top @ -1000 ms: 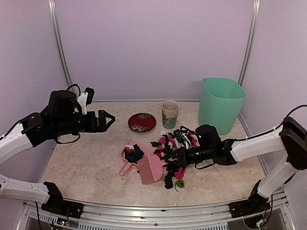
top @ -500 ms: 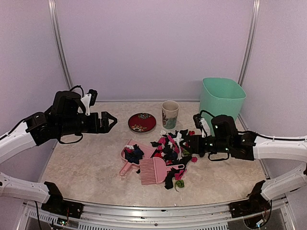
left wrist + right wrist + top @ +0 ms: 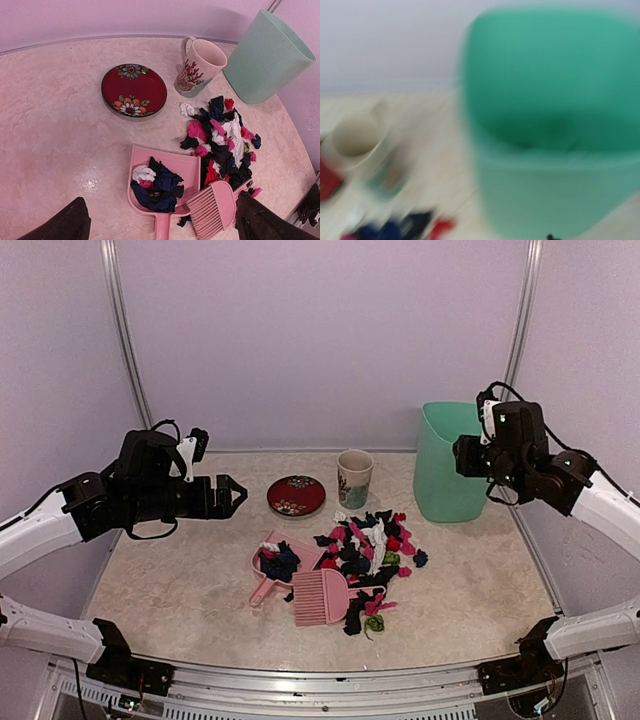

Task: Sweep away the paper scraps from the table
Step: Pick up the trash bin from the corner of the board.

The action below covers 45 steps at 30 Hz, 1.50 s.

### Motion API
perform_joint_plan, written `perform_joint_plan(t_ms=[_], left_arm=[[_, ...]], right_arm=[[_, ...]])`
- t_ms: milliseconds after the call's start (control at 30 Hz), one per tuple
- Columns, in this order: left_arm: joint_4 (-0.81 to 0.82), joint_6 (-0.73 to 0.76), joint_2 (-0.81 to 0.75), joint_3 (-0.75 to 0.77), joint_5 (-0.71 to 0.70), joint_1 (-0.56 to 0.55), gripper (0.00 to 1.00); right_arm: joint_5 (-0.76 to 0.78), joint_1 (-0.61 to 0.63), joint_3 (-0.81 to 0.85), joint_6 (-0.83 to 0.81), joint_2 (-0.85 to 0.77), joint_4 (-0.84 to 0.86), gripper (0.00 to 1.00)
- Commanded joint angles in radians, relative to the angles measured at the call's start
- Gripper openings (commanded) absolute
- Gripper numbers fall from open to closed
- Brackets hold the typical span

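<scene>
Well apart: paper scraps [image 3: 365,545] low-left, right hand [image 3: 466,455] nr bin [image 3: 443,490].

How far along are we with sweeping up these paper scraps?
Done: a few crumpled paper scraps sit in the pink plastic dustpan. In hand: no tool visibly held. The pink comb-like brush lies on the beige mottled table, the left gripper hovers open, and the right gripper is up beside the green plastic bin. Left: the main scrap pile, on the table beside the dustpan.
</scene>
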Motion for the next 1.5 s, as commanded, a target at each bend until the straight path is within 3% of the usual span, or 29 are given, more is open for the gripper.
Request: perform_joint_plan(t_ms=[0,200,667,967,1233,1333,1467], left_arm=[[0.013,0.023,-0.002,0.028,-0.017,0.007,0.99],[-0.015,0.010,-0.033,0.024,-0.073,0.007,0.99],[-0.066,0.062,-0.065,0.054,-0.100,0.007,0.99],[-0.077,0.066,-0.081,0.051,-0.117,0.009,0.99],[-0.080,0.066,-0.078,0.061,-0.114,0.009,0.99],[-0.083,0.065,-0.081,0.057,-0.122,0.009,0.99],[-0.084,0.065,-0.088,0.054,-0.135,0.010,0.99]], right_arm=[[0.199,-0.084,0.127,-0.130,0.059,-0.063,0.55],[0.173,-0.247,0.257,-0.181,0.173,-0.062,0.55],[-0.275,-0.599,0.458,-0.153,0.414,-0.119,0.52],[-0.445,-0.687,0.615,-0.175,0.602,-0.197,0.45],[-0.495,-0.707,0.716,-0.188,0.729,-0.251,0.31],[-0.501,-0.710,0.734,-0.199,0.751,-0.261,0.20],[-0.509,-0.710,0.741,-0.204,0.748,-0.260,0.00]])
